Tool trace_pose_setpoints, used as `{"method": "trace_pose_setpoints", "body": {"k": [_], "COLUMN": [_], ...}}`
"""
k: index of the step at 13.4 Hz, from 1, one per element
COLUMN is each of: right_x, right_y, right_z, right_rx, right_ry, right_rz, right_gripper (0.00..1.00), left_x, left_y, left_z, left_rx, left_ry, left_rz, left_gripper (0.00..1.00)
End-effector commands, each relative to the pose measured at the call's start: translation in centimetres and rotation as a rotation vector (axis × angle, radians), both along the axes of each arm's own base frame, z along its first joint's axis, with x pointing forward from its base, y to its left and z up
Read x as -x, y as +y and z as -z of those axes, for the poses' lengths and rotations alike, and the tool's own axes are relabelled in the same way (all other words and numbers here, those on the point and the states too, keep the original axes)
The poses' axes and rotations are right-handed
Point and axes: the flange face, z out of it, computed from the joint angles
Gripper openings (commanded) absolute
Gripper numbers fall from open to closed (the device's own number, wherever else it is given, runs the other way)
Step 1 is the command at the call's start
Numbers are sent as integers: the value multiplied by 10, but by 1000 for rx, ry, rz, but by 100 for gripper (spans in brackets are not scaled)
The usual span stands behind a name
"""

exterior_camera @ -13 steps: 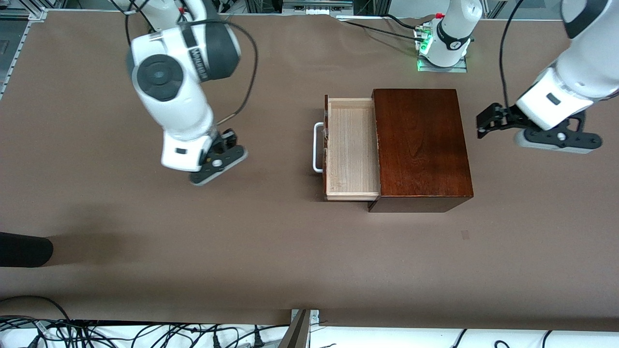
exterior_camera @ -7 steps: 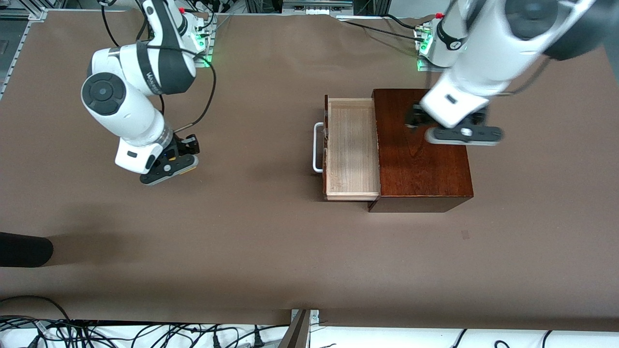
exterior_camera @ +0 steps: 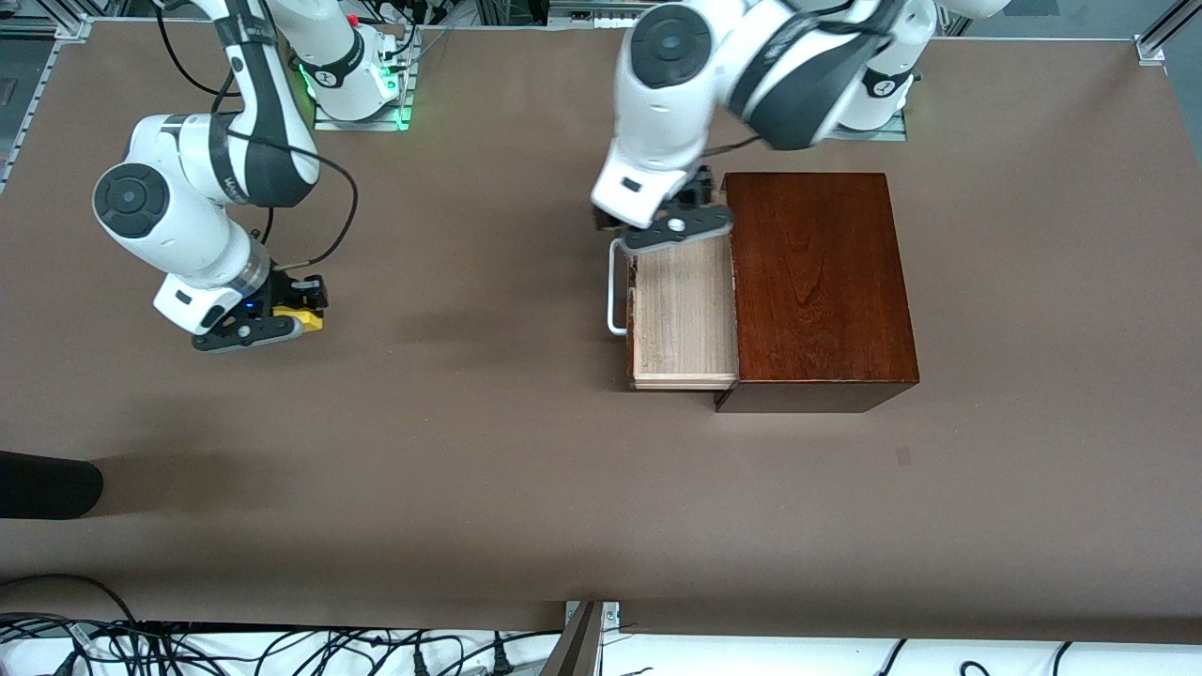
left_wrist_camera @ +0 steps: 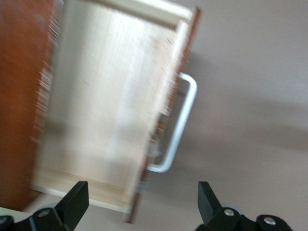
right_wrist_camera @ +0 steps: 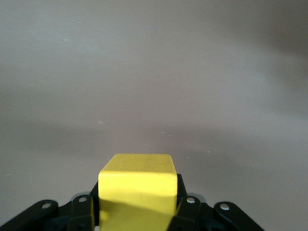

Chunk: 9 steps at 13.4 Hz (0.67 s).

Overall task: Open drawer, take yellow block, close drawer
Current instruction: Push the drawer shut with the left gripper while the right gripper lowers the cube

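The drawer [exterior_camera: 681,314] stands pulled out of the mahogany box [exterior_camera: 817,282], its pale tray bare and its white loop handle [exterior_camera: 615,286] toward the right arm's end. My left gripper [exterior_camera: 672,233] hovers over the drawer's end farther from the front camera, by the handle. In the left wrist view it [left_wrist_camera: 139,207] is open and empty, above the tray [left_wrist_camera: 106,106] and handle [left_wrist_camera: 180,125]. My right gripper [exterior_camera: 299,324] is shut on the yellow block [exterior_camera: 310,325], well above the table at the right arm's end. The block [right_wrist_camera: 137,187] fills the jaws in the right wrist view.
A dark rounded object [exterior_camera: 47,483] pokes in at the table edge at the right arm's end, nearer the front camera. Cables and a metal bracket [exterior_camera: 582,638] lie along the table's near edge. Brown table [exterior_camera: 470,451] surrounds the box.
My left arm has swung from its end of the table across the box to over the open drawer. My right arm has carried the block away from the drawer toward its own end.
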Motion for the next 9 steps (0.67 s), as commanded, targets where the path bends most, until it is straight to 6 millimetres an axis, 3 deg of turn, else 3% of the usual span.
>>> {"method": "trace_pose_setpoints", "body": {"k": [1,4,6,9], "right_x": [16,19,19,19], "right_y": [-19,-39,-45,-56], "right_z": [20,48,60,84], "right_rx": [-24,-41,-19,-38], "right_ry": [-65,-87,-77,-65], "right_rz": [61,158,160,175], "right_gripper": [3,3,2,2], "left_x": [7,20,25,24], "left_y": [-50,-100,-119,-118], "left_z": [32,74,98,129], "left_rx": [39,42,23,-1], "left_ry": [5,15,33,65], "left_rz": [-125,-255,-354,-370], "left_gripper": [100,96,64,0]}}
